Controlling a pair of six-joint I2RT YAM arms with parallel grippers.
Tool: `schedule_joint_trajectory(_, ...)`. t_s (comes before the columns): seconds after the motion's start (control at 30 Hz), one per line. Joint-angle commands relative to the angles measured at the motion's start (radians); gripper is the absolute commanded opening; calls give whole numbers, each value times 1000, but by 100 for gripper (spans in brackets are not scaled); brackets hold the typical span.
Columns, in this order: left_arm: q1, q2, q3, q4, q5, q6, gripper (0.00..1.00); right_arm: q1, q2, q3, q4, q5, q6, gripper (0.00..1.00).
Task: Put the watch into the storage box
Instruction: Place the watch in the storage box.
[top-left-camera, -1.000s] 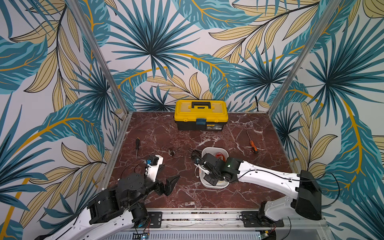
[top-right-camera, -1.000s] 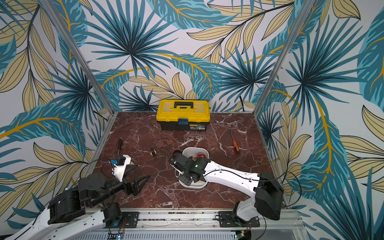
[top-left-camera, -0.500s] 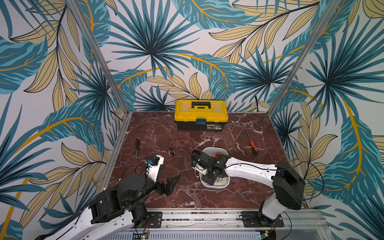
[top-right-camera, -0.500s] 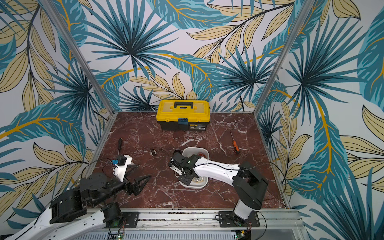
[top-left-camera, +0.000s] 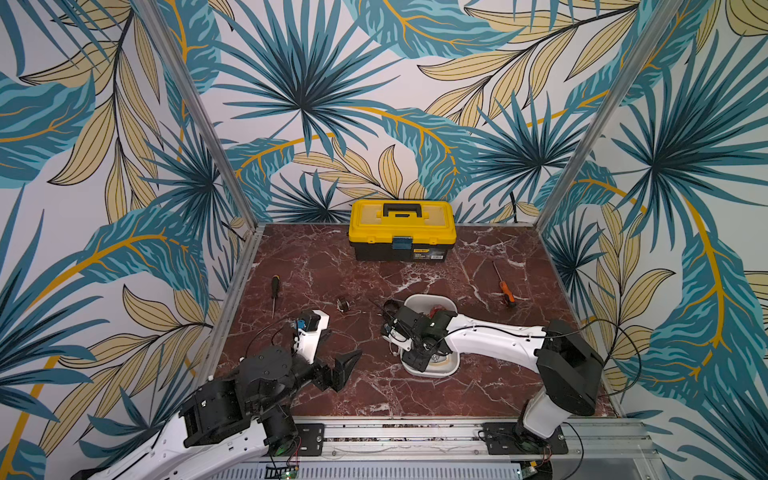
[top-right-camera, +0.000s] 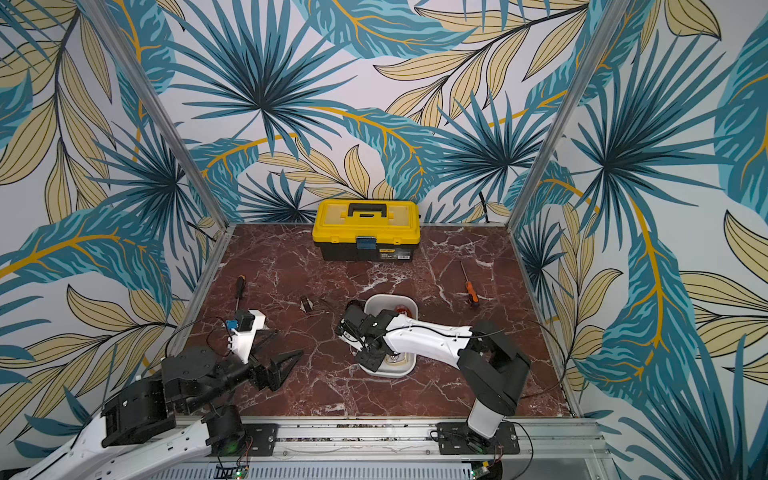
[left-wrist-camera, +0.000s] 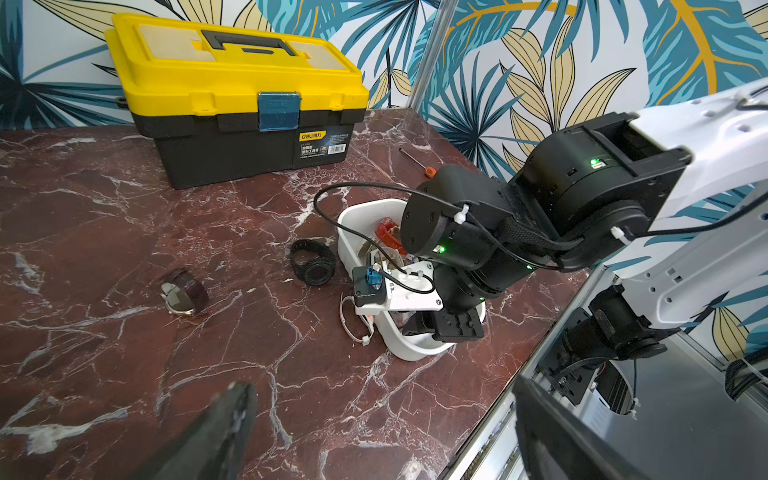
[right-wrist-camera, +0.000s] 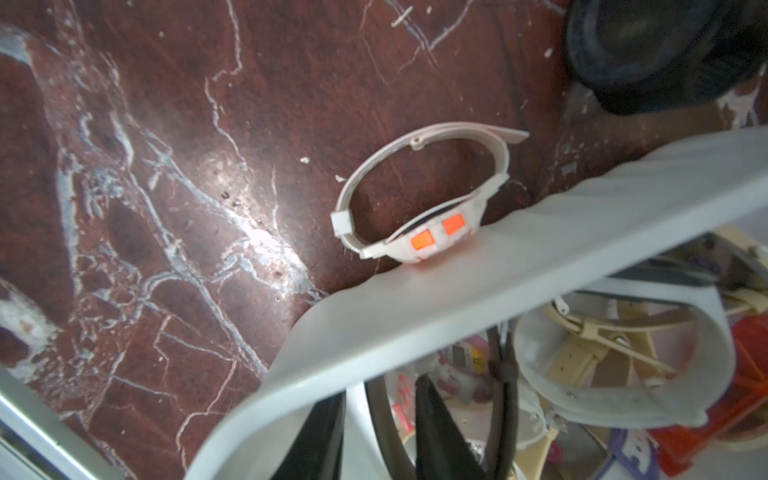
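The right fingers (right-wrist-camera: 436, 440) reach down inside the storage box (top-left-camera: 432, 297), at its end nearest the robot. Shut a second ago, they now stand parted, and the box's white floor shows between them. A dark-strapped watch (right-wrist-camera: 500, 415) lies in the box right at them. One run of its strap passes between the two fingers and the other runs along the outside of one; the strap is not pinched. Around it the box holds a jumble of other watches, cream, white, red and purple among them.

In both top views the right arm's elbow has swung in toward the middle of the worktop (top-left-camera: 374, 399) since a second ago. Its wrist stays over the same end of the box.

The left fingers (top-left-camera: 351, 358) are spread wide and hold nothing. They hover low over the worktop, well apart from the box, much where they were before.

Three watches lie outside on the worktop. A white watch (right-wrist-camera: 419, 241) with two orange buttons is just beside the box's outer wall, a black watch (left-wrist-camera: 313, 266) is by the box's far corner, and a brown-strapped watch (left-wrist-camera: 183, 291) lies farther off. The yellow-lidded toolbox (top-left-camera: 401, 230) stands closed at the back. A black-handled screwdriver (top-left-camera: 274, 286) and an orange-handled screwdriver (top-left-camera: 505, 289) lie toward either side. None of these has moved.
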Motion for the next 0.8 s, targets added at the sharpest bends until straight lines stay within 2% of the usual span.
schedule_joint_trajectory(0.0, -5, 3, -30, 34, 9, 14, 100, -6, -79, 6, -9, -15, 23, 39)
schedule_joint_trajectory(0.33, -4, 22, -34, 52, 14, 9, 100, -14, -277, -54, 1, -23, 71, 42)
schedule_joint_trajectory(0.57, -4, 25, -42, 61, 17, -1, 100, -38, -278, -112, 56, -77, 178, 34)
schedule_joint_trajectory(0.77, -5, 26, -49, 62, 14, -15, 100, -68, -282, -161, 131, -118, 271, 32)
